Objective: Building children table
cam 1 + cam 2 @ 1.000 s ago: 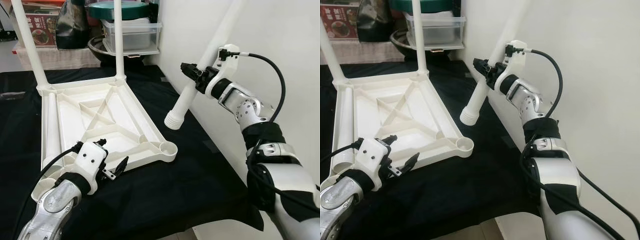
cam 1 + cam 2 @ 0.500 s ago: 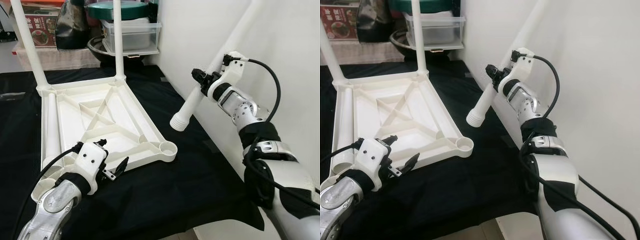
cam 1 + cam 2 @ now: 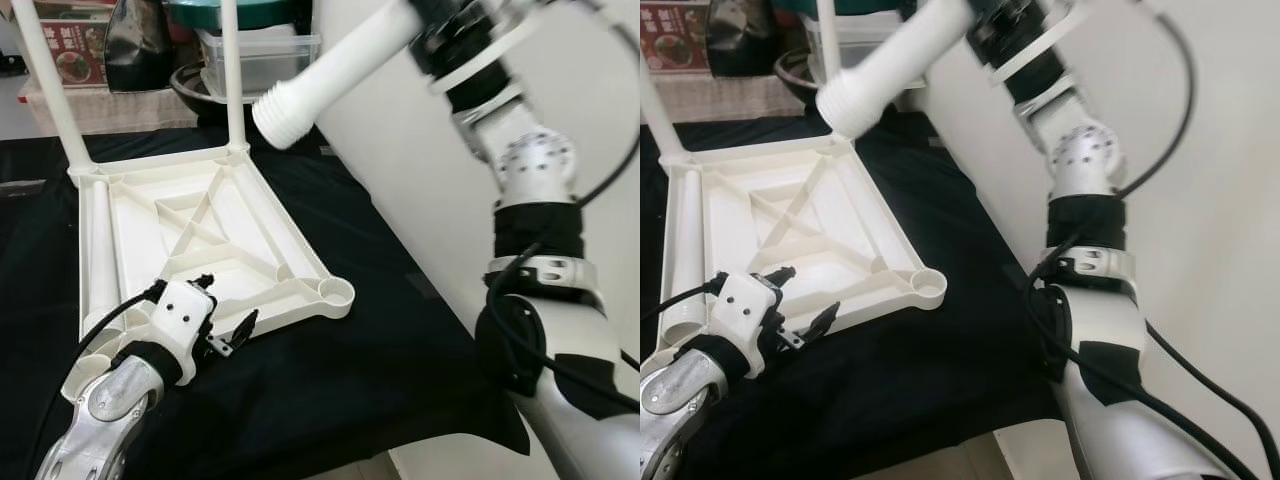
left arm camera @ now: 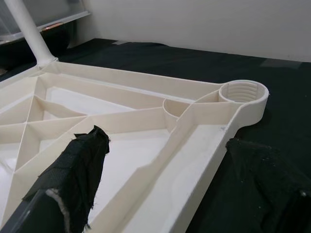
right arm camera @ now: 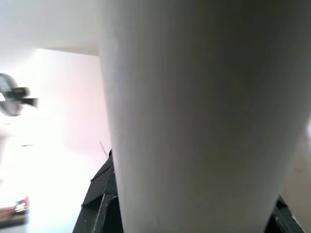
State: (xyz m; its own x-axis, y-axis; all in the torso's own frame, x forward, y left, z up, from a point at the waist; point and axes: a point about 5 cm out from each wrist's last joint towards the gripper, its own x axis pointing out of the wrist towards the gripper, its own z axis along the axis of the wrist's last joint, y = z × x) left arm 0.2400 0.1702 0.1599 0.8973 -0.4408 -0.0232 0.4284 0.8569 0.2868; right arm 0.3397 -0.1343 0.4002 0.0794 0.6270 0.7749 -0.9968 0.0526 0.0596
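Black cloth (image 3: 330, 380) over a low platform, white wall (image 3: 400, 200) along its 3 o'clock side, and clutter at 12 o'clock: clear storage bin (image 3: 262, 62), dark bowl (image 3: 195, 92), red printed box (image 3: 75, 62).

On the cloth, an upside-down white plastic table top (image 3: 200, 245), ribs crossing in an X across its underside. Two white legs already upright in the far corner sockets: one at 11 o'clock (image 3: 45, 85), one at 12 o'clock (image 3: 230, 75). A third leg (image 3: 100, 255) lying flat along the 9 o'clock edge of the top. Near corner socket (image 3: 335, 292) at 4 o'clock of the top, round, threaded inside, with nothing in it.

Right gripper (image 3: 440, 25) high at 1 o'clock, clenched round a fourth white leg (image 3: 340, 70); leg tilted, threaded end (image 3: 275, 115) lowest, hanging in the air above the far 12 o'clock corner of the top, well apart from the open socket and touching nothing. Blurred in both eye views. Seen from the right wrist, the leg's pale shaft (image 5: 204, 121) close against the lens with a black finger (image 5: 99, 204) beside it.

Left gripper (image 3: 222, 325) low at 7 o'clock, released, fingers spread, just over the near edge of the table top. From the left wrist, one padded fingertip (image 4: 82, 170) over the ribbed underside, the other above the cloth just outside the rim, and the threaded socket (image 4: 243, 92) beyond.
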